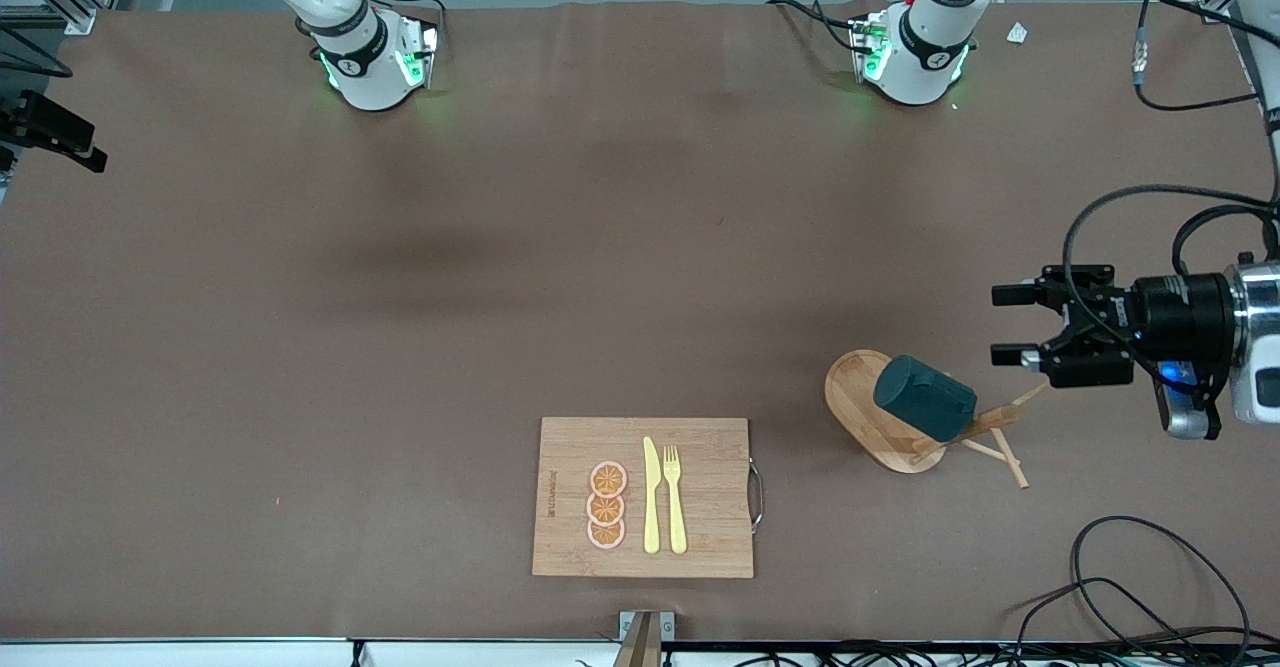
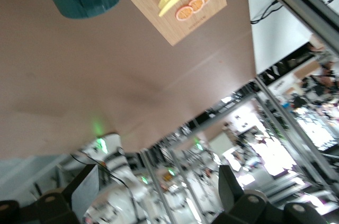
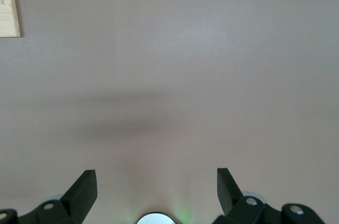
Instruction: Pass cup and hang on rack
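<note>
Cup [image 1: 925, 397], dark teal, hangs on the rack [image 1: 860, 387], a wooden mug tree whose oval base sits on the brown table [image 1: 400, 347]. The cup's long axis is tilted, its closed bottom facing up toward the front camera. The left gripper [image 1: 1012, 325] hovers above and to the side of the cup, toward the left arm's end of the table, with its fingers spread and holding nothing; the cup lies ahead of the fingertips and well below them. The right gripper [image 3: 157, 184] is at the left edge of the front view; its wrist view shows its fingers parted and empty over bare table, so the left arm is the nearer one. A cutting board [image 1: 645, 497] with a knife, a fork and orange slices lies well apart from the left gripper. The hanging step looks done.
</note>
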You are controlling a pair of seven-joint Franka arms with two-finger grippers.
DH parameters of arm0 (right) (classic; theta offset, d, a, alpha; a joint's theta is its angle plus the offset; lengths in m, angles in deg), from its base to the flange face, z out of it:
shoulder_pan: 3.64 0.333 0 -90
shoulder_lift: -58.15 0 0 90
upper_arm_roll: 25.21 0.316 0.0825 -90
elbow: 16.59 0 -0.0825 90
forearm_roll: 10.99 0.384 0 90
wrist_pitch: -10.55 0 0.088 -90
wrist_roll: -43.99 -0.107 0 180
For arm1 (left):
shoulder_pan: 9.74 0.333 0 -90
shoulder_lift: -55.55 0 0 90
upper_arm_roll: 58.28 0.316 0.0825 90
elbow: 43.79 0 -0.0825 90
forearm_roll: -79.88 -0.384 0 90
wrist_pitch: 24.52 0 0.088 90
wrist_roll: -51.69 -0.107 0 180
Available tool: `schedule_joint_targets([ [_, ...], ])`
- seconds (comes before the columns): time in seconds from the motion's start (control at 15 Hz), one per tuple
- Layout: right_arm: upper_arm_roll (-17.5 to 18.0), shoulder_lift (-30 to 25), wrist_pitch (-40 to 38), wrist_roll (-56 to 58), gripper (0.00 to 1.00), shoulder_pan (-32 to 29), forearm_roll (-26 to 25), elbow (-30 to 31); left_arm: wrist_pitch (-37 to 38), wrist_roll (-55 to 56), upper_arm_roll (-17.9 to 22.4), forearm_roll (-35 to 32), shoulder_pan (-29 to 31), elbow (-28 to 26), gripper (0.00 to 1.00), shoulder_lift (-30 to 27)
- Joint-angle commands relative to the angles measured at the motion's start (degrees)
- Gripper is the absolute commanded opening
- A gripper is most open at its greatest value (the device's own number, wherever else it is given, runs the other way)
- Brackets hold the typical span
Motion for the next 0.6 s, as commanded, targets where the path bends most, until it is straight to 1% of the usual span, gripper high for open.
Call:
schedule_joint_targets([
  [0.0,0.60,-0.92,-0.08,-0.25,1.00,-0.57,-0.75,0.76,0.06,-2.23,-0.03,-9.05,-3.41,-0.58,1.00,-3.73],
  [0.13,0.60,-0.92,-0.08,-0.25,1.00,-0.57,-0.75,0.76,0.15,-4.07,-0.03,-16.09,-4.82,-0.58,1.00,-4.62],
  [0.33,0.60,-0.92,-0.08,-0.25,1.00,-0.57,-0.75,0.76,0.23,-10.30,-0.12,-25.92,-4.66,-0.93,1.00,-7.68],
  [0.47,0.60,-0.92,-0.08,-0.25,1.00,-0.57,-0.75,0.76,0.23,-11.98,-0.90,-35.15,-5.96,-1.19,1.00,-10.14],
  [0.53,0.60,-0.92,-0.08,-0.25,1.00,-0.57,-0.75,0.76,0.15,-14.43,-0.73,-41.02,-7.89,-2.41,1.00,-11.98],
])
